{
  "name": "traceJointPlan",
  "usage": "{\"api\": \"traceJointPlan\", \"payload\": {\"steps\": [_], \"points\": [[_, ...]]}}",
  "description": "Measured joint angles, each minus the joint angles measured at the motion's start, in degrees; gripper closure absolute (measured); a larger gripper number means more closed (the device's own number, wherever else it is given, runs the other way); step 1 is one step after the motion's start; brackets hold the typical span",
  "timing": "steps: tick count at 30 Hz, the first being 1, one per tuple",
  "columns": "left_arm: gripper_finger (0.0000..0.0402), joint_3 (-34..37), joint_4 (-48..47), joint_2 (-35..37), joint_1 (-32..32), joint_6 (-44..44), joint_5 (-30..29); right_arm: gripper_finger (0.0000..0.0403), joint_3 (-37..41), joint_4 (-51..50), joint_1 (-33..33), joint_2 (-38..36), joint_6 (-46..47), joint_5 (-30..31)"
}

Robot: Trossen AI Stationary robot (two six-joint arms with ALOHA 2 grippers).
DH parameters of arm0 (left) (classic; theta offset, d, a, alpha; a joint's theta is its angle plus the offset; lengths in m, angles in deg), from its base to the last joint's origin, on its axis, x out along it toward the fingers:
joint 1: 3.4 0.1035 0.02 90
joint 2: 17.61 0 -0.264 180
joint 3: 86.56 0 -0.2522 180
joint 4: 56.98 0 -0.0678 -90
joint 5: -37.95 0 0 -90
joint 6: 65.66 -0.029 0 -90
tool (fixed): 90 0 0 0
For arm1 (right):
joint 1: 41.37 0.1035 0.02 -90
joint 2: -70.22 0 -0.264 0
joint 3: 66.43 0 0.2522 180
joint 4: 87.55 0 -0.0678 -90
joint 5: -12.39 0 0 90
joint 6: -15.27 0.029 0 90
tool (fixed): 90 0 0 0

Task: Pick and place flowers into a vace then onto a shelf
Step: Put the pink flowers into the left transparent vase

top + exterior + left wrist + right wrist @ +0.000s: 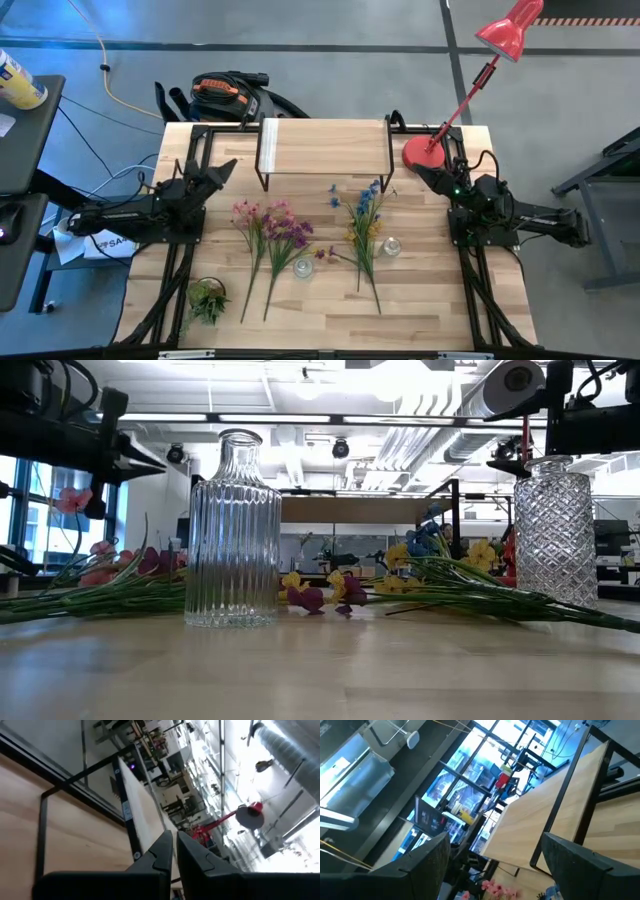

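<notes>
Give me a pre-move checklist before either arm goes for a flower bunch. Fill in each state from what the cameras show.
1. Left hand empty: ok, fingers shut on nothing.
2. Right hand empty: ok, open wide.
3. Pink and purple flower bunch lying free on the table: ok.
4. Blue and yellow flower bunch lying free: ok.
5. Ribbed clear glass vase upright: ok.
6. Low wooden shelf with black metal legs top bare: ok.

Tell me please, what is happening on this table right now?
Nothing is held yet. The left gripper is shut and the right gripper is open, both waiting near the shelf. The pink and purple flowers and the blue and yellow flowers lie flat on the table beside two empty glass vases.
</notes>
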Motion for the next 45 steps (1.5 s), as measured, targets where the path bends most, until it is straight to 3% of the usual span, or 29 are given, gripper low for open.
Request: {"api": "traceJointPlan", "payload": {"steps": [6,9,13,17,24,29,34,39,42,45], "points": [[0.0341,0.0,3.3,0.0,0.0,1.9,5.1,0.0098,0.0,-0.1,0.0,0.0,1.6,-0.2],[0.0341,0.0,1.7,0.0,0.0,-3.3,2.0,0.0098,0.0,-1.4,0.0,0.0,1.6,0.6],[0.0341,0.0,1.4,0.0,0.0,-3.7,1.1,0.0098,0.0,-3.3,0.0,0.0,1.5,1.2],[0.0341,0.0,2.8,0.0,0.0,4.4,1.4,0.0098,0.0,-4.8,0.0,0.0,2.3,0.5],[0.0341,0.0,3.4,0.0,0.0,7.8,4.4,0.0098,0.0,-5.3,0.0,0.0,2.2,0.2],[0.0341,0.0,8.5,0.0,0.0,6.9,5.4,0.0098,0.0,-5.3,0.0,0.0,2.3,1.8],[0.0343,-4.2,13.8,-1.0,0.0,-2.8,5.4,0.0098,0.0,-5.3,0.0,0.0,2.3,1.0],[0.0373,-19.1,-3.5,-9.5,0.0,-9.4,7.0,0.0098,-0.1,-7.1,0.0,0.0,3.7,0.6],[0.0378,-30.0,-20.1,-18.7,0.0,-8.6,11.9,0.0098,-0.1,-9.7,0.0,0.0,4.8,0.6],[0.0353,-39.0,-36.8,-30.0,0.0,-5.4,19.5,0.0098,-0.1,-12.8,0.0,0.0,6.1,0.7]]}}
